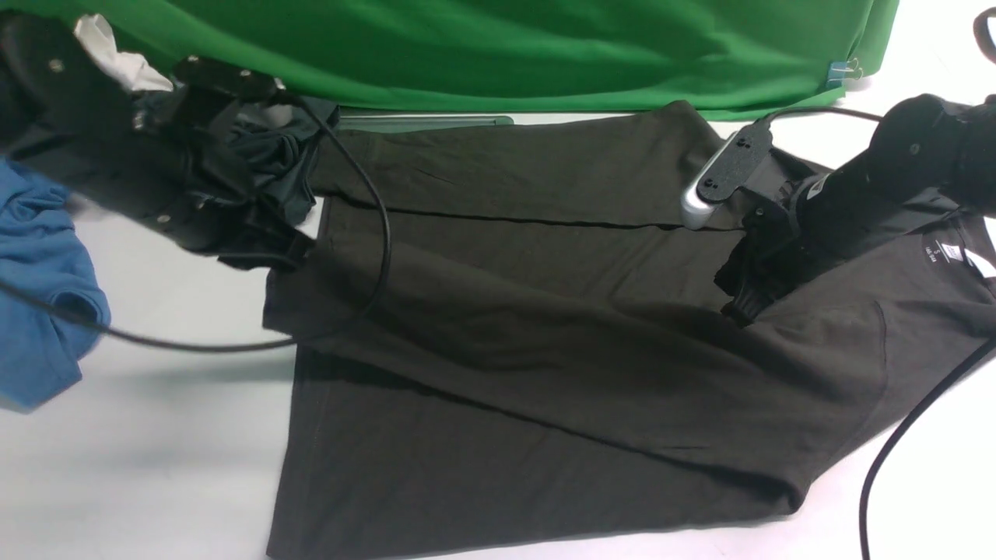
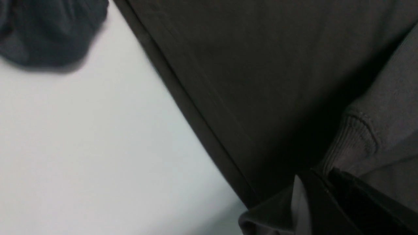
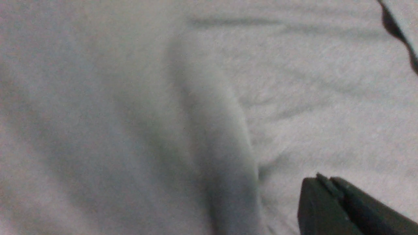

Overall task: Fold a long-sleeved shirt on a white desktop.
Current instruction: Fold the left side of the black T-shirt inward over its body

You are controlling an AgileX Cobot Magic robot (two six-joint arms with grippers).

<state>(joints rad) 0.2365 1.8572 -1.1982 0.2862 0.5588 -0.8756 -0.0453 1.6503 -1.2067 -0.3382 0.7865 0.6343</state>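
where the right tool (image 1: pixel 741 309) rests, the long-sleeved shirt (image 1: pixel 506 350) lies beneath.

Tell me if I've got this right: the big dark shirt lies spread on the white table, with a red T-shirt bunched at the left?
Not quite: the T-shirt bunched at the left is blue, not red, as the front view shows. The big dark shirt does lie spread on the white table.

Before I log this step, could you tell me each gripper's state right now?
Left gripper: closed on the ribbed cuff of the long-sleeved shirt.
Right gripper: closed, down at the shirt; any pinch of fabric cannot be told.
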